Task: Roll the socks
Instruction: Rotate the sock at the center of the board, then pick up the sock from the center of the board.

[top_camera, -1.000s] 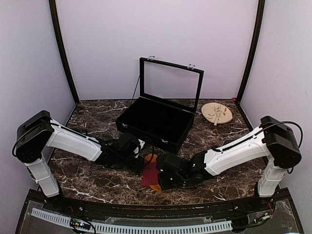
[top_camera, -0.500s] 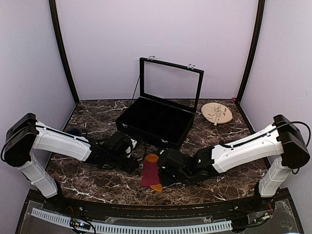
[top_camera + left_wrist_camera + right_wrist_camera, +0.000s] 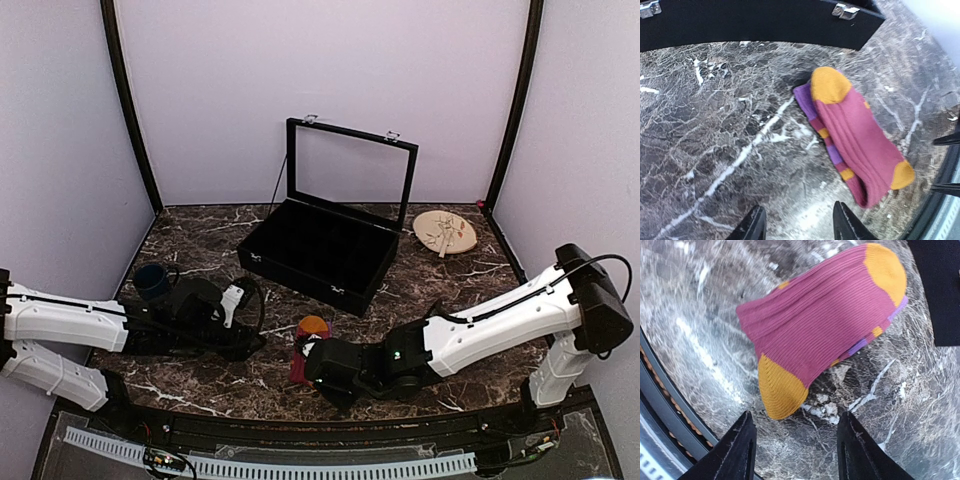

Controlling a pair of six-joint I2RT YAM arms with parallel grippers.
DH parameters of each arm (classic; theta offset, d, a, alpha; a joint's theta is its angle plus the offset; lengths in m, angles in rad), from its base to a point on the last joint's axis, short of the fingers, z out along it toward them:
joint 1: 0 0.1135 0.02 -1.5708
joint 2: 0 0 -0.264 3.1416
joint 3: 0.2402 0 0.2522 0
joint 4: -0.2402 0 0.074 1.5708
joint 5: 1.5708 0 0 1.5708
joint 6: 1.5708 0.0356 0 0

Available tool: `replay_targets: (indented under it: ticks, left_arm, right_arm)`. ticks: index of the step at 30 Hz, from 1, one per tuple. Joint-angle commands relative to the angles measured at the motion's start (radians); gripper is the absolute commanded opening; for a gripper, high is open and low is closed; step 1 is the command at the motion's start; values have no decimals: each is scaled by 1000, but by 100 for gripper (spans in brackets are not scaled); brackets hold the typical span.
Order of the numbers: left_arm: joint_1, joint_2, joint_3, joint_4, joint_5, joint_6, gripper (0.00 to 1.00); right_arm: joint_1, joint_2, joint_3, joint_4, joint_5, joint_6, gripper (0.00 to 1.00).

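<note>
Top external is catching only part of the socks (image 3: pixel 312 326) on the marble table (image 3: pixel 455 290) before the case (image 3: pixel 320 250), with the right gripper (image 3: pixel 796 447) hanging open over them, the left gripper (image 3: pixel 799 225) gaping empty nearby, and a purple-striped layer seemingly peeking beneath.

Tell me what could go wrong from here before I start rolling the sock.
The sock lies close to the table's front edge; a push from the open right gripper could slide it off.
A purple striped layer sticks out from under it, so a pinch may catch only the top layer.
The mug stands beside the left arm and may get knocked if that arm reaches in.
</note>
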Motion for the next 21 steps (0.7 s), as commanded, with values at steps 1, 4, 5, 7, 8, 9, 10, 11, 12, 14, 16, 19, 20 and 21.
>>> replay_targets:
  ticks: [1, 4, 5, 7, 8, 9, 10, 11, 12, 14, 16, 19, 20, 21]
  left_arm:
    - [4, -75, -49, 58, 44, -18, 49]
    - [4, -82, -58, 56, 57, -21, 49]
    - [4, -83, -60, 57, 62, -22, 49]
    - [4, -86, -64, 60, 63, -25, 49]
    - [4, -89, -67, 63, 60, -25, 49]
    - [4, -92, -69, 64, 57, -25, 49]
    - [4, -94, -72, 65, 55, -26, 49]
    - [4, -96, -75, 66, 53, -25, 49]
    - [4, -99, -77, 67, 51, -27, 49]
    - [4, -103, -80, 68, 47, -28, 49]
    - [4, -105, -82, 70, 45, -31, 49]
    - [4, -104, -81, 72, 43, -30, 49]
    - [4, -102, -81, 72, 44, -31, 49]
    - [4, -100, -79, 72, 44, -29, 49]
  right_arm:
    - [23, 42, 38, -33, 39, -108, 53]
    - [33, 64, 50, -38, 42, -157, 54]
    - [37, 69, 53, -37, 43, -172, 55]
    - [44, 76, 52, -28, 43, -199, 55]
    - [47, 81, 51, -25, 42, -211, 56]
    - [49, 85, 50, -21, 42, -221, 56]
    - [52, 89, 49, -17, 41, -232, 56]
    - [53, 94, 49, -13, 39, -243, 56]
    - [54, 97, 49, -10, 37, -251, 56]
    - [57, 106, 53, -4, 31, -272, 57]
    - [59, 118, 53, -2, 30, -289, 57]
    - [60, 136, 53, -1, 40, -316, 57]
    - [61, 140, 68, 0, 47, -323, 57]
    - [61, 146, 83, -2, 50, -330, 57]
